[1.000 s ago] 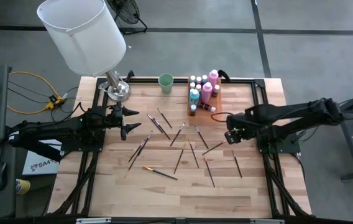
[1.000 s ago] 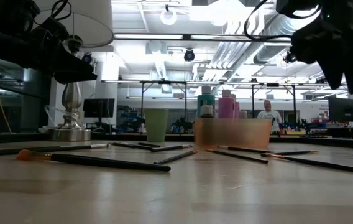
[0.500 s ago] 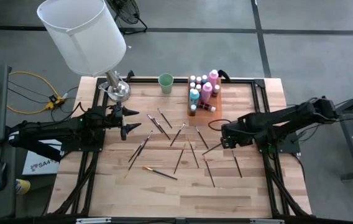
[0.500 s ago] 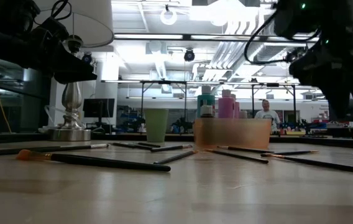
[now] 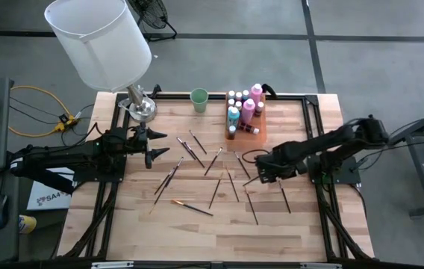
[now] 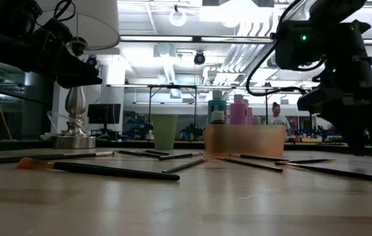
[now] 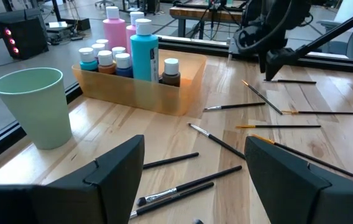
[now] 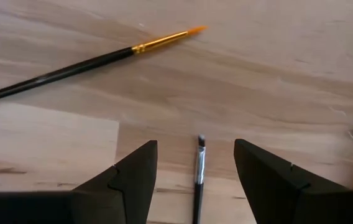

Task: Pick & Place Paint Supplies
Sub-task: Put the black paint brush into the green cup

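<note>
My left gripper (image 5: 154, 153) is hanging over the table's left edge, just in front of the lampshade (image 5: 98, 41) and its silver base (image 5: 140, 107), and its jaws are standing wide apart with nothing between them. One green cup (image 5: 199, 99) is sitting at the back edge, and just to its right one amber tray (image 7: 192, 71) is holding the paint bottles (image 5: 240, 108): I am counting two tall pink ones, one tall teal one, and about six small capped ones, though a few are hiding behind the others. The paintbrushes (image 5: 213, 161) are lying scattered flat across the middle of the wooden table (image 5: 197, 232), none of them in the tray; I am making out roughly a dozen, but where they are crossing I cannot count them exactly. One of them, with orange bristles (image 5: 192, 208), is lying nearest the front. My right gripper (image 5: 260, 175) is reaching in from the right, low over the brushes right of centre, its jaws parted and straddling one thin dark brush (image 8: 198, 174) without touching it, while one orange-tipped brush (image 8: 89, 61) is lying just beyond.
</note>
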Controlling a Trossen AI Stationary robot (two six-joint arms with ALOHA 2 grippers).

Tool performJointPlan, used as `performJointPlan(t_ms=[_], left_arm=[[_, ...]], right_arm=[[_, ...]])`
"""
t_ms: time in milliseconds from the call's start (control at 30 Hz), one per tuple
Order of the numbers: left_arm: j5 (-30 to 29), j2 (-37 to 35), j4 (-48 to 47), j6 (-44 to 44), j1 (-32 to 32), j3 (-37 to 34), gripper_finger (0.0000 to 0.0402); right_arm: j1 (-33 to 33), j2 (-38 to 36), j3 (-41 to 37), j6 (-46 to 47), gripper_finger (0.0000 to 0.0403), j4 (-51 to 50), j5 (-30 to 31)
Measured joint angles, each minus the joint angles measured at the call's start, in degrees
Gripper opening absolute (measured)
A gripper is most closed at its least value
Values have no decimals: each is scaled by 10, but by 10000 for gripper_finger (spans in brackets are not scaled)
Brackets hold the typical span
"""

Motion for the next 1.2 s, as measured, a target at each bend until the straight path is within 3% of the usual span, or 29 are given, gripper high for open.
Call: performJointPlan(t_ms=[267,633,1200], left_arm=[[0,0,0,0,0,0,273],[0,0,0,0,0,0,273],[0,0,0,0,0,0,273]], right_arm=[[12,7,-40,1,207,61,-16],[15,8,-50,-15,204,70,7],[14,9,-51,-16,80,76,5]])
